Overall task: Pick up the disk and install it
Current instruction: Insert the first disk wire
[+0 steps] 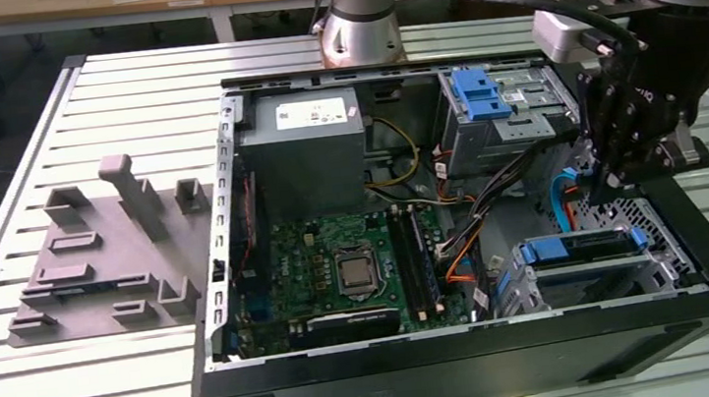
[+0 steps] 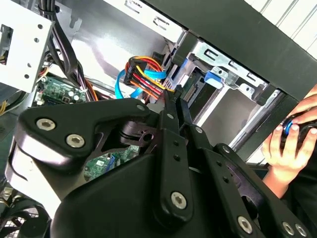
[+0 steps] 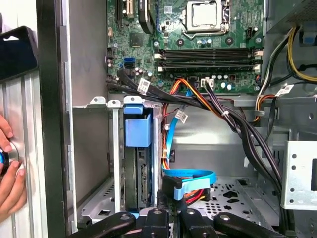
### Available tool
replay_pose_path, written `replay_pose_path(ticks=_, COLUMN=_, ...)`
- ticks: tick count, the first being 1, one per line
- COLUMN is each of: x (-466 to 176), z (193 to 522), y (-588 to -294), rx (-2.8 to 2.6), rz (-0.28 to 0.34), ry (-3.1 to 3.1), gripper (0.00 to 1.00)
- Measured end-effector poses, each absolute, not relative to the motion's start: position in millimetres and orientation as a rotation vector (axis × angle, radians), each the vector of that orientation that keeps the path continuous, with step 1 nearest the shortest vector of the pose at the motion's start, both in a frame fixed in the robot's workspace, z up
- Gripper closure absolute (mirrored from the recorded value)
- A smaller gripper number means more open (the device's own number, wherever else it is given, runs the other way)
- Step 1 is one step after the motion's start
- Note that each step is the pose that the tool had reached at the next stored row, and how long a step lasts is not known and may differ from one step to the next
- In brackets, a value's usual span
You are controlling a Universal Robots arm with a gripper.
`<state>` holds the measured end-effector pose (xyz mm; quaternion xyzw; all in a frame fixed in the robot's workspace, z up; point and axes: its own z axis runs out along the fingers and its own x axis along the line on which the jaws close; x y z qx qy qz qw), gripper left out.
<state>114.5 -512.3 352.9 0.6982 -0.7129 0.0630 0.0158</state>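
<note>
The disk (image 1: pixel 580 246) sits in its blue carrier inside the lower drive cage at the case's front corner, on the exterior view's right. In the first wrist view the disk (image 3: pixel 137 131) stands edge-on in the silver cage, its blue handle outward. In the second wrist view the disk's blue tab (image 2: pixel 214 77) peeks from the cage. My gripper (image 1: pixel 601 187) hangs just above and behind the cage, inside the case. Its fingers are shut together with nothing between them. The gripper's tips (image 2: pixel 175 92) are close to a bundle of orange, red and blue cables (image 2: pixel 141 74). A blue data cable (image 3: pixel 190 178) lies just beyond the gripper (image 3: pixel 171 198).
The open black computer case (image 1: pixel 478 368) holds a green motherboard (image 1: pixel 335 265), a grey power-supply box (image 1: pixel 309 139) and an upper cage with a blue latch (image 1: pixel 482 96). A grey fixture plate (image 1: pixel 103 254) lies beside it. A person's hand (image 2: pixel 287 144) rests at the case's outer wall.
</note>
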Motion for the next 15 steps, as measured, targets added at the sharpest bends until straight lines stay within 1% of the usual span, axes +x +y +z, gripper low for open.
replay_pose_path(ticks=8, x=115, z=349, y=-525, rx=2.175, rz=0.186, ry=-2.221, gripper=0.84)
replay_pose_path(ticks=15, x=116, z=348, y=-525, rx=2.174, rz=0.182, ry=-2.219, gripper=0.84)
